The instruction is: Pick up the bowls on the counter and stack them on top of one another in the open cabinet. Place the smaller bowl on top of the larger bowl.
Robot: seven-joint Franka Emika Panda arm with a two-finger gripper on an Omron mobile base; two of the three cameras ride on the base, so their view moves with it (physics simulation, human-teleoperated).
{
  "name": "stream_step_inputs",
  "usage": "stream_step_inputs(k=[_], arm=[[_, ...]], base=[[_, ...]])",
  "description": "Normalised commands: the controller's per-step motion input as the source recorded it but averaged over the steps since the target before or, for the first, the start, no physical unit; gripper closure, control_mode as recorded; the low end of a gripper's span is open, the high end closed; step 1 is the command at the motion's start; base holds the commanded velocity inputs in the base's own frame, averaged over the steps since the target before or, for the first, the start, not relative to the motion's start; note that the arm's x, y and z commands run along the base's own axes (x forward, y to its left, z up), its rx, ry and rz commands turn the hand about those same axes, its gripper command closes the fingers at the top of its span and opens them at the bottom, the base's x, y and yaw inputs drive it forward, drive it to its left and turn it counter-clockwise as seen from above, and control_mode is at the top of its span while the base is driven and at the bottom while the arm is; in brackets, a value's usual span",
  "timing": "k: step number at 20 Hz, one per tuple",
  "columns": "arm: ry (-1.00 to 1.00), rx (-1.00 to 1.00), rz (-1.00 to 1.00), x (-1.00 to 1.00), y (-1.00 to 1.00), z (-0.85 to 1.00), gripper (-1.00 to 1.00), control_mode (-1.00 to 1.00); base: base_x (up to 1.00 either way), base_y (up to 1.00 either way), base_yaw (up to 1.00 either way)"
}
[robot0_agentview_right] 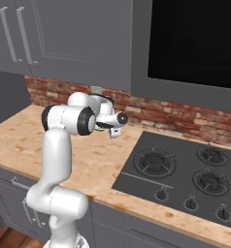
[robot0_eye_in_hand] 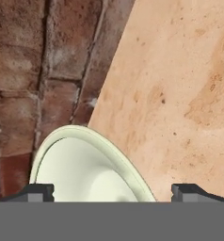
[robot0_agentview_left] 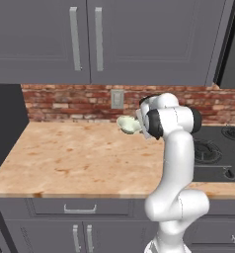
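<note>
The smaller bowl (robot0_agentview_left: 129, 124) sits at the front of the gripper (robot0_eye_in_hand: 113, 190), not yet lifted clear of the counter (robot0_agentview_left: 75, 158). Its rim sits against the left fingertip (robot0_eye_in_hand: 36, 192), but whether the jaws pinch it I cannot tell. This looks like the grasp step; next comes a lift toward the open cabinet. The bowl is smooth, pale and round above mottled tan wood-look, with rough red brick backsplash (robot0_eye_in_hand: 34, 61) beyond the hand.
</note>
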Motion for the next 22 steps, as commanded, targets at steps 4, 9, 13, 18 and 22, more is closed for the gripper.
stream_step_inputs(k=[4, 9, 13, 18, 22], arm=[[-0.01, -0.01, 0.07, -0.1, 0.36, -0.41, -1.0, -1.0], [-0.01, -0.01, 0.07, -0.09, 0.35, -0.45, -1.0, -1.0], [-0.01, 0.0, 0.07, -0.07, 0.36, -0.54, -1.0, -1.0], [0.0, 0.0, 0.06, -0.03, 0.37, -0.6, -1.0, -1.0], [0.0, 0.0, 0.06, 0.0, 0.35, -0.62, -1.0, -1.0]], base=[[0.0, 0.0, 0.0], [0.0, 0.0, 0.0], [0.0, 0.0, 0.0], [0.0, 0.0, 0.0], [0.0, 0.0, 0.0]])
